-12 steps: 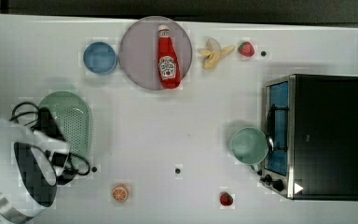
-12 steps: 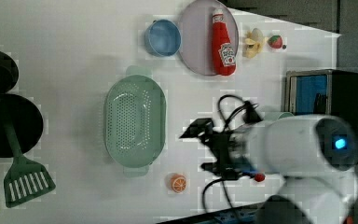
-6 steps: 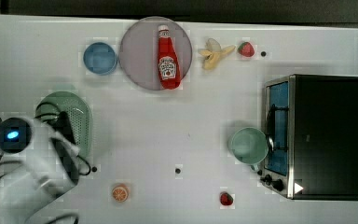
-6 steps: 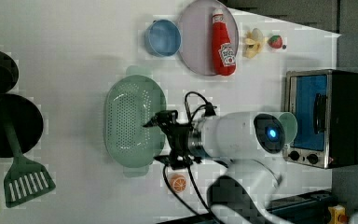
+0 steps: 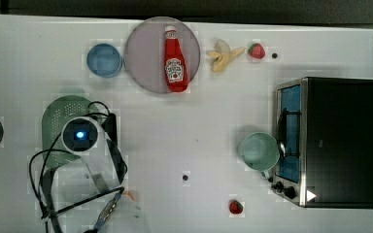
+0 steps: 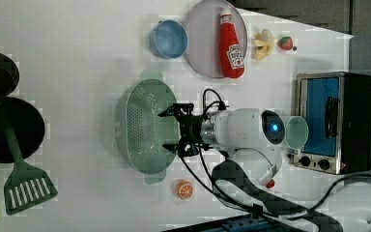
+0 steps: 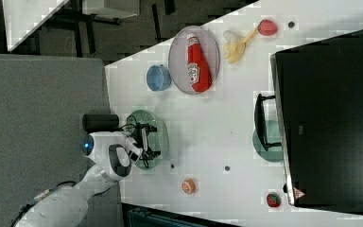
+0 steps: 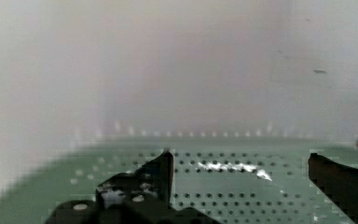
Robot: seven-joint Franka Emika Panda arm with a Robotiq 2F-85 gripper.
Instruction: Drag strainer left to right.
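We read the job as barely begun: the strainer (image 6: 142,126) sits near the bench's (image 5: 199,126) left edge in the top view, w/ only a little shift so far toward the toaster-oven (image 5: 328,141) side. Most of the slide is left to do, w/ the open fingers pushing from inside it.

Nearest us in the wrist view, our hand (image 8: 240,175) has its fingers spread as wide as they go, holding nothing, w/ the strainer's perforated floor showing between them. In the left view the hand (image 6: 174,129) is over the strainer's rim on the left view's right, fingers pointing into the bowl and already pushing it.

Further off: mint cup (image 5: 258,151) by the oven, ketchup bottle (image 5: 173,59) on its plate, blue bowl (image 5: 104,60) toward the far edge.
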